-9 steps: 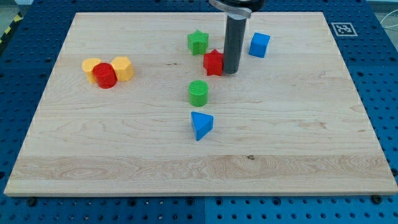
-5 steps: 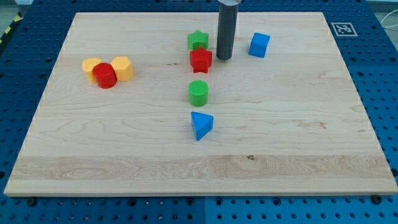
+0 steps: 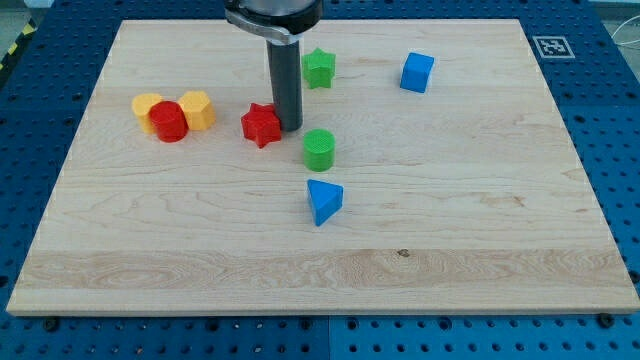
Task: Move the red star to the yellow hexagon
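The red star [image 3: 260, 124] lies left of the board's middle, in its upper half. My tip [image 3: 290, 127] touches the star's right side. The yellow hexagon [image 3: 199, 109] sits further left, a short gap from the star. A red cylinder [image 3: 169, 121] touches the hexagon's left side, and another yellow block [image 3: 147, 105] sits left of that cylinder.
A green star [image 3: 319, 68] lies up and right of my tip. A green cylinder [image 3: 319, 149] stands just down-right of my tip, with a blue triangular block [image 3: 323, 200] below it. A blue cube [image 3: 417, 72] sits at the upper right. A marker tag [image 3: 550, 46] is just off the board, right of its top right corner.
My tip has moved left and down, pushing the red star from beside the green star toward the yellow hexagon. The other blocks have not moved.
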